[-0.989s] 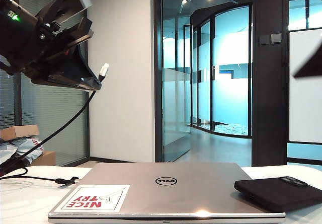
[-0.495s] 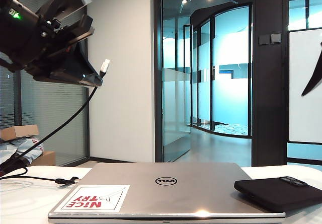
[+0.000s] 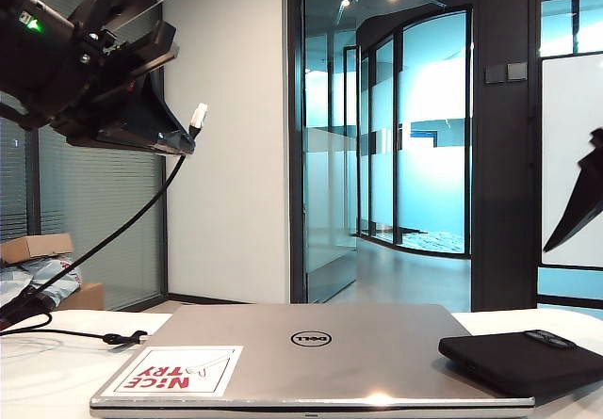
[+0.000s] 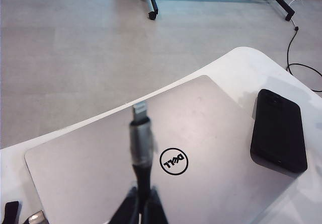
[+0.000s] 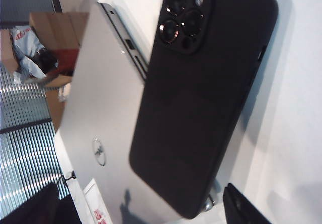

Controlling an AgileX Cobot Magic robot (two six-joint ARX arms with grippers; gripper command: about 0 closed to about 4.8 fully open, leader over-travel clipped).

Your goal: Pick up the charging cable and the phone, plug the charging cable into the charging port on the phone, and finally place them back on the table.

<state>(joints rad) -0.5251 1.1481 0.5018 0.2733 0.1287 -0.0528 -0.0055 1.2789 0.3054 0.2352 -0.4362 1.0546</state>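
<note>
While the charging cable [image 4: 141,148] is kept clenched in the left gripper [image 3: 185,141] high above the table's [image 3: 38,377] left edge, plug outward for insertion, the phone [image 3: 523,358] lies ungrasped near the right edge, beneath the spread-open right gripper [image 3: 577,202].

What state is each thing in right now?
left gripper: raised at the exterior view's left, shut on the charging cable, plug out.
right gripper: open, above the phone.
phone: lying camera-side up, partly on the laptop, not gripped.
laptop: closed, on the table.
</note>
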